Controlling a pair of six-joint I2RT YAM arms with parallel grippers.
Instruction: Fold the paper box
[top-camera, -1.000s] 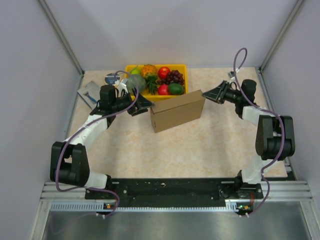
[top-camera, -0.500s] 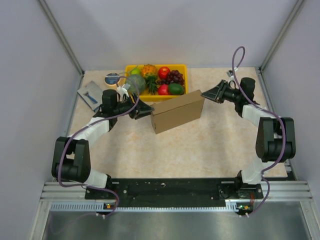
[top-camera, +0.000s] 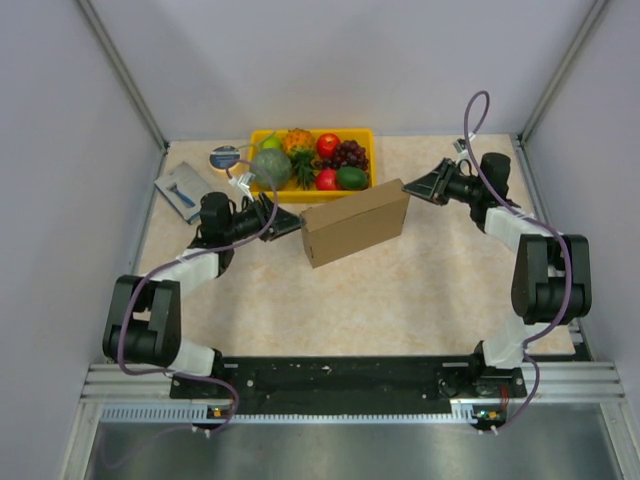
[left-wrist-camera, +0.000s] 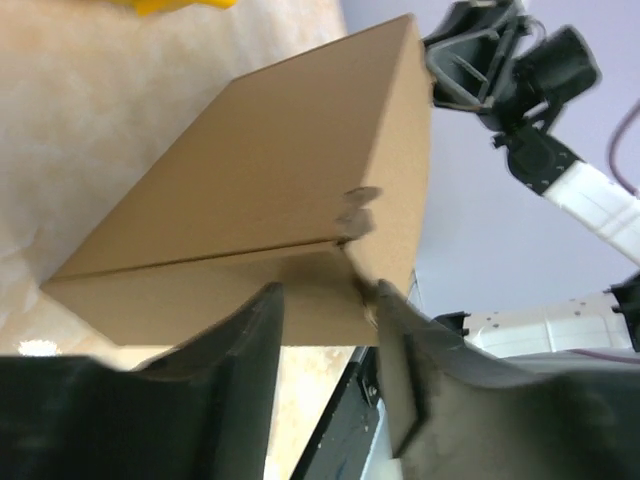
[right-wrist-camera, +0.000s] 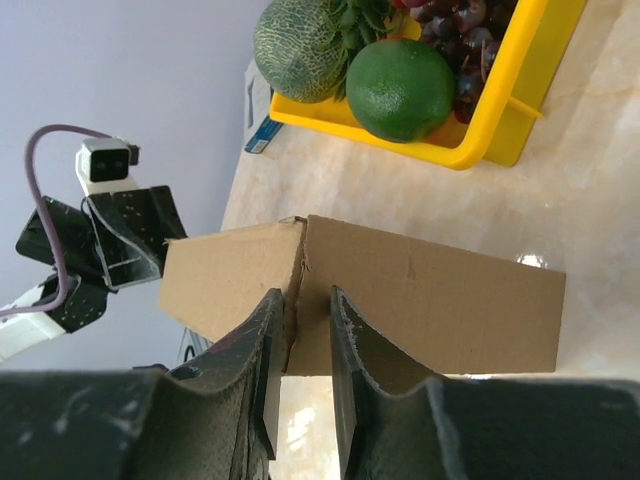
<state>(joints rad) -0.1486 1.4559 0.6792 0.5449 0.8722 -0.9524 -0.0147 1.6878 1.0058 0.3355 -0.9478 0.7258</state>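
While outstretched, left hand (top-camera: 290, 222) and right hand (top-camera: 408, 187) at paper box (top-camera: 355, 222) ends.

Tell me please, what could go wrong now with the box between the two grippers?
1. The left gripper straddles a ragged corner of the box; closing there may tear or crush the cardboard.
2. The right gripper is at the opposite end; uneven pushing could slide the box into the yellow tray close by.

The beige table (top-camera: 400, 290) carries the paper box (top-camera: 355, 222), yellow tray (top-camera: 370, 140), packet (top-camera: 182, 190).
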